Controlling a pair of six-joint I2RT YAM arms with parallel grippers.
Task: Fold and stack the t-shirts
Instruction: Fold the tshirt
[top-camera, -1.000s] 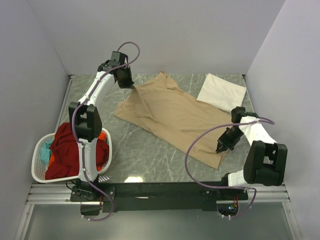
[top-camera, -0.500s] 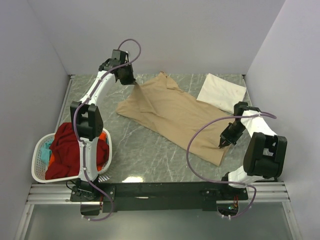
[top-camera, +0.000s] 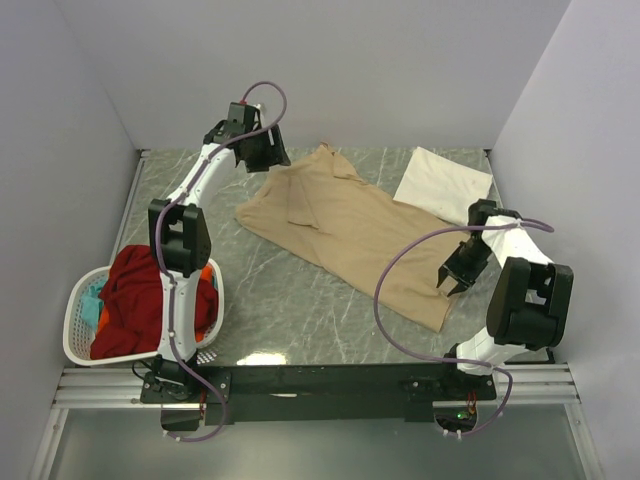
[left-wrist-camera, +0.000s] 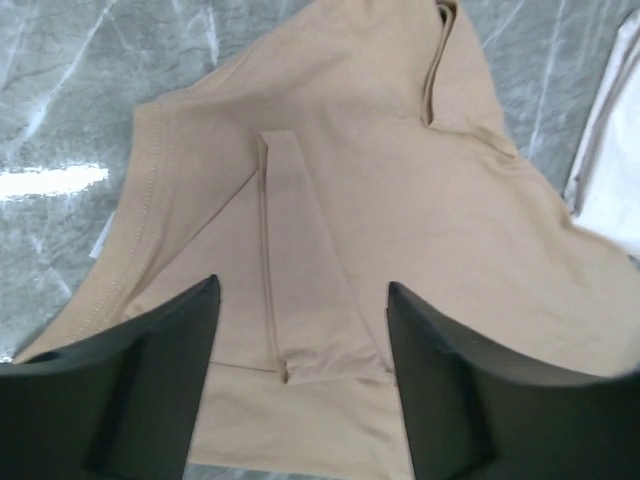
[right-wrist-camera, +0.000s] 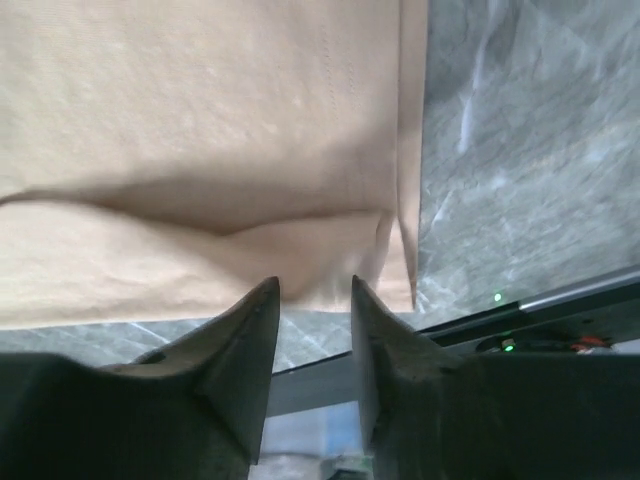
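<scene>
The tan t-shirt (top-camera: 350, 225) lies spread flat and diagonal on the marble table, one sleeve (left-wrist-camera: 300, 260) folded in over its body. My left gripper (top-camera: 272, 158) hovers open over the shirt's far-left end, jaws wide apart (left-wrist-camera: 302, 292) with nothing between them. Open too, my right gripper (top-camera: 452, 280) sits at the shirt's near-right hem corner (right-wrist-camera: 395, 250), and the gap between its fingers (right-wrist-camera: 315, 285) is empty. A cream-white folded t-shirt (top-camera: 443, 183) rests at the back right, its edge showing in the left wrist view (left-wrist-camera: 612, 170).
A white laundry basket (top-camera: 75, 322) stands at the near left, holding a red shirt (top-camera: 135, 300), an orange one (top-camera: 205, 272) and a teal one (top-camera: 92, 300). Grey walls close the table on three sides. The black base rail (top-camera: 330, 380) runs along the near edge.
Both grippers have opened and let go of the tan shirt. Its raised far-left corner has dropped flat. The left gripper has shifted slightly right, and the right one has moved forward a little.
</scene>
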